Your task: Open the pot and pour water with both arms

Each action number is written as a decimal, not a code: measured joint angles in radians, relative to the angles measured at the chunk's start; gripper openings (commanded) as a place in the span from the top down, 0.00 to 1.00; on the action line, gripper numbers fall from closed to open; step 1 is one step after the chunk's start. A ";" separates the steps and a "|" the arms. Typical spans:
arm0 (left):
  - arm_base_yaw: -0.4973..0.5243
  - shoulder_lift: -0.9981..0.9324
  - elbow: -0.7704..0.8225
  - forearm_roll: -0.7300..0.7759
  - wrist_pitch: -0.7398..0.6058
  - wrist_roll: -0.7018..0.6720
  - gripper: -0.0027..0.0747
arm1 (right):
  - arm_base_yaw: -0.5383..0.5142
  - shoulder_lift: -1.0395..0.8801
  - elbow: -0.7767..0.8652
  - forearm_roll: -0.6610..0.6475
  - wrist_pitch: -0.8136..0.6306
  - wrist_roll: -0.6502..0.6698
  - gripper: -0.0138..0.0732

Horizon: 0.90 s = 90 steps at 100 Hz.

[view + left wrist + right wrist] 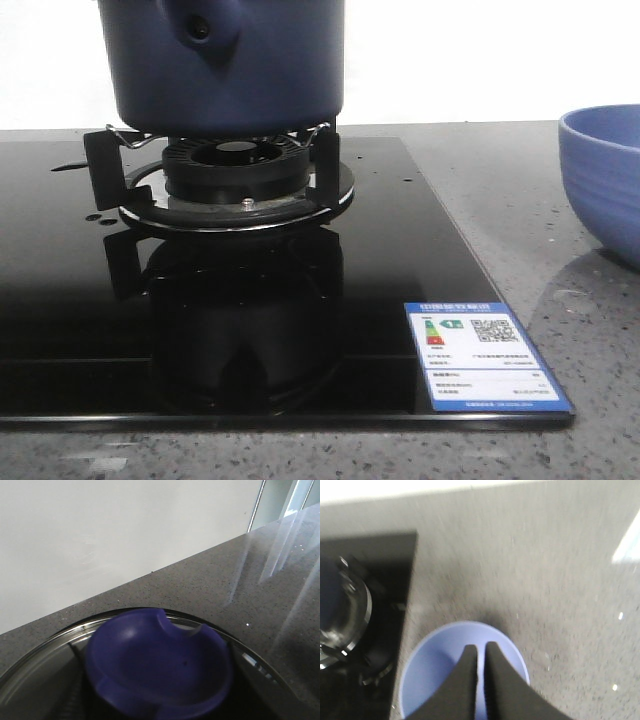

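The big dark blue pot [225,65] is cut off at the top of the front view, so its lid does not show there. The light blue round bowl [605,180] runs off the side. Under the right gripper [481,652], that view is blurry. The left gripper's fingers are dark blurs on both sides of the blue lid knob.

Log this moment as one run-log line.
pot on burner stand | lid knob close under left wrist camera | right gripper jaws nearly together, empty, above bowl | pouring not started
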 measured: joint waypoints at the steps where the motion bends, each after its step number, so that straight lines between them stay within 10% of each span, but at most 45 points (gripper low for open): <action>1: 0.000 0.002 0.000 -0.007 0.000 0.003 0.76 | 0.000 -0.005 0.000 0.000 -0.003 0.000 0.91; 41: 0.000 0.045 -0.009 -0.188 0.012 0.172 0.74 | 0.002 -0.099 -0.004 0.002 0.006 0.000 0.91; 65: 0.000 0.047 -0.009 -0.192 0.017 0.178 0.26 | 0.002 -0.099 -0.004 0.002 0.007 0.000 0.91; 90: 0.000 0.000 -0.009 -0.193 -0.010 0.178 0.23 | 0.002 -0.099 -0.004 0.004 -0.002 0.000 0.91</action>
